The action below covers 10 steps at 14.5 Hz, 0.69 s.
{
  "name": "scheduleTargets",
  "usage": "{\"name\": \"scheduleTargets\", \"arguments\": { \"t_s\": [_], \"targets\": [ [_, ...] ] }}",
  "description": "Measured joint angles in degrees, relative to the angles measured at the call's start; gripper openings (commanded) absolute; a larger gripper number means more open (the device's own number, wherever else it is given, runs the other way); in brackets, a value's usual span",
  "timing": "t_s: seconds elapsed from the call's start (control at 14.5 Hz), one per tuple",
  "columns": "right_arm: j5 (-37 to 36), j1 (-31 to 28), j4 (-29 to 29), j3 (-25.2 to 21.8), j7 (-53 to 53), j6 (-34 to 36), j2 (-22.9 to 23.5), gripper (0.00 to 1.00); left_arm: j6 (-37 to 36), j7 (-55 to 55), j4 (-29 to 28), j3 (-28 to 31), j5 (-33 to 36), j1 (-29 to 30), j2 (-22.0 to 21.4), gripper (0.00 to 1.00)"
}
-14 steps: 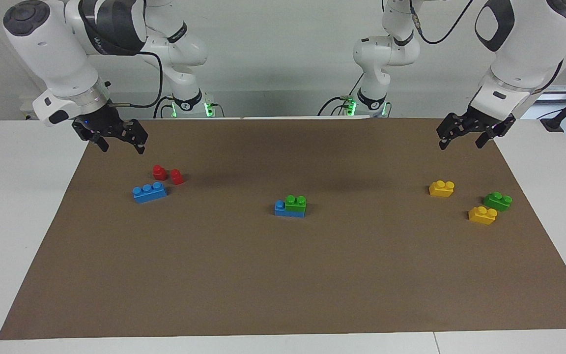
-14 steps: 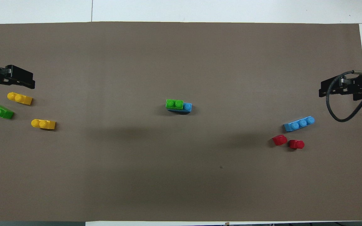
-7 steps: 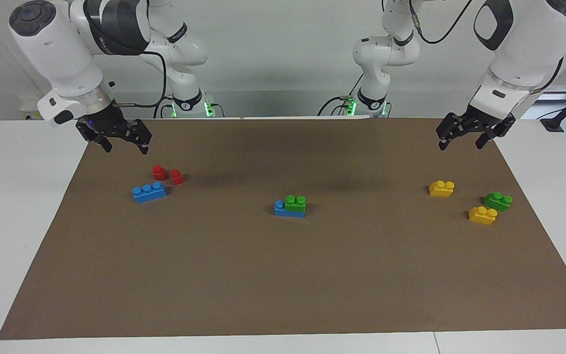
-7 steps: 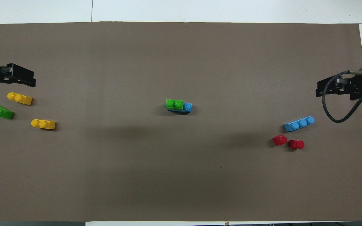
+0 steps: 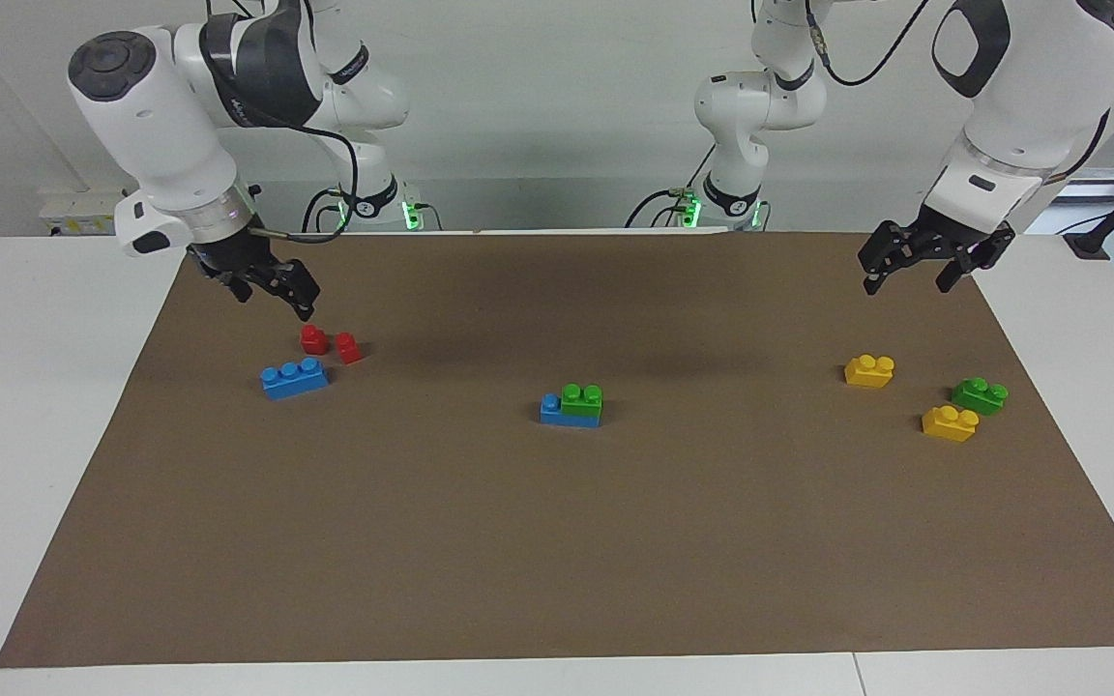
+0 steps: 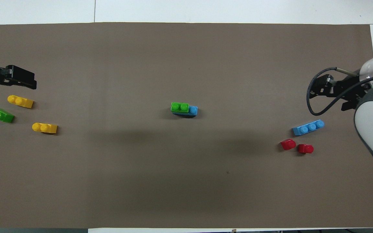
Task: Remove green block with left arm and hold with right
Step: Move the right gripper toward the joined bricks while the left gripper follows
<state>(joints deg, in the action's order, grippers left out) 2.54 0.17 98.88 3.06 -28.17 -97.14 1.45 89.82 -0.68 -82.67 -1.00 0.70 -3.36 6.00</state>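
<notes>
The green block (image 5: 581, 398) is a two-stud brick stuck on top of a blue brick (image 5: 551, 410) in the middle of the brown mat; it also shows in the overhead view (image 6: 179, 107). My right gripper (image 5: 276, 302) hangs open and empty in the air over the mat close to the red pieces, at the right arm's end. My left gripper (image 5: 910, 273) hangs open and empty over the mat's corner at the left arm's end, well away from the green block.
A second green brick (image 5: 980, 395) and two yellow bricks (image 5: 869, 370) (image 5: 950, 422) lie at the left arm's end. A blue three-stud brick (image 5: 294, 377) and two red pieces (image 5: 314, 338) (image 5: 348, 347) lie at the right arm's end.
My right gripper has moved toward the middle of the table and lower, turning at the wrist, but is still high above the mat. The left arm has barely moved. No brick has moved.
</notes>
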Motion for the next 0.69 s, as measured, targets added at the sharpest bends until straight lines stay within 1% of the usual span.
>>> {"name": "scheduleTargets", "arguments": {
  "t_s": [0.21, 0.41, 0.69],
  "targets": [
    [6.0, 1.6, 3.3, 0.1, -11.4, -4.2, 0.1, 1.0, 1.3, 0.0, -0.5, 0.0, 0.0, 0.0, 0.0, 1.0],
    [12.1, 4.0, 6.1, 0.1, -26.2, -8.7, 0.2, 1.0, 2.9, -0.4, -2.0, -0.1, 0.0, -0.1, -0.4, 1.0],
    [20.0, 7.0, 9.6, 0.1, -44.4, -16.0, 0.9, 1.0, 4.1, -4.3, -3.6, -0.1, 0.0, -0.1, -1.3, 1.0]
  ]
}}
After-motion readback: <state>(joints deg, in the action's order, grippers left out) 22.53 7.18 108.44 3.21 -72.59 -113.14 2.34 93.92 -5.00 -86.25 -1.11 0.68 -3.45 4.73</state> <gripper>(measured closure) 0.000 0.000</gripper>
